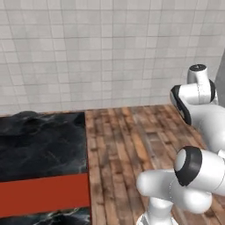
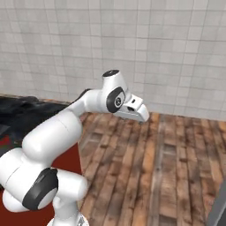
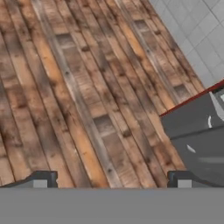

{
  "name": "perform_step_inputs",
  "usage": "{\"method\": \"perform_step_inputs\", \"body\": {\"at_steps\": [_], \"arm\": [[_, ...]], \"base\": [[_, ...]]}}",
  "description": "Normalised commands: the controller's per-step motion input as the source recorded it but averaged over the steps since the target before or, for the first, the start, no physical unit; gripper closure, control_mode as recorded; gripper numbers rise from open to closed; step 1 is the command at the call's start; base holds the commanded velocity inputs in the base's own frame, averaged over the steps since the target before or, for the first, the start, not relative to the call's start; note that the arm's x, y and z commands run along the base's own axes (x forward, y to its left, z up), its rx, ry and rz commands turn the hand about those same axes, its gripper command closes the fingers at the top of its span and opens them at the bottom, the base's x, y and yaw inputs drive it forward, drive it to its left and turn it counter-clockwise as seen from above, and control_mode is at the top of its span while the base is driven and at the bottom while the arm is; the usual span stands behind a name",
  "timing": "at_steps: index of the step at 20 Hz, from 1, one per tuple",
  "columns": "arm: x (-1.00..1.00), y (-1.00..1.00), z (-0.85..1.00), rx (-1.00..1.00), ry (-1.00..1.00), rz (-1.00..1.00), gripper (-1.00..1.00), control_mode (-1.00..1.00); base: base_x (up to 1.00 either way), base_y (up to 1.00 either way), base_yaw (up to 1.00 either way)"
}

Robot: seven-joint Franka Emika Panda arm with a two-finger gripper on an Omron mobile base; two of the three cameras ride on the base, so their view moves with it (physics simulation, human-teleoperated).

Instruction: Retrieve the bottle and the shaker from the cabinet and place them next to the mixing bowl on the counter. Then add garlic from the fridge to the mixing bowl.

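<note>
My gripper (image 3: 111, 181) is open, its two dark fingertips (image 3: 41, 180) far apart with nothing between them, and it looks down on bare wooden floor. The white arm folds up over the floor, its hand (image 2: 132, 108) held in mid-air to the right of the counter. The black marble counter (image 1: 39, 140) over a red base cabinet front (image 1: 44, 193) lies at the left, and its visible part carries a dark rounded object at its far edge. A grey slab (image 3: 197, 131), perhaps the fridge, enters the hand view at the right. The bottle, shaker, cabinet, mixing bowl and garlic are out of view.
A wooden plank floor (image 1: 132, 145) stretches from the counter's end to the white tiled wall (image 1: 110, 52). A grey vertical edge (image 1: 222, 74) stands at the far right, and a grey corner (image 2: 219, 207) shows low at the right.
</note>
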Motion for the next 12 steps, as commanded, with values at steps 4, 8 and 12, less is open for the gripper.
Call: {"method": "perform_step_inputs", "body": {"at_steps": [4, 8, 12], "arm": [[0.0, 0.0, 0.0, 0.0, 0.0, 0.0, -1.0, 1.0], [0.0, 0.0, 0.0, 0.0, 0.0, 0.0, -1.0, 1.0], [0.0, 0.0, 0.0, 0.0, 0.0, 0.0, -1.0, 1.0]], "base": [[1.0, 0.0, 0.0], [1.0, -0.13, 0.0], [1.0, -0.03, -0.02]]}}
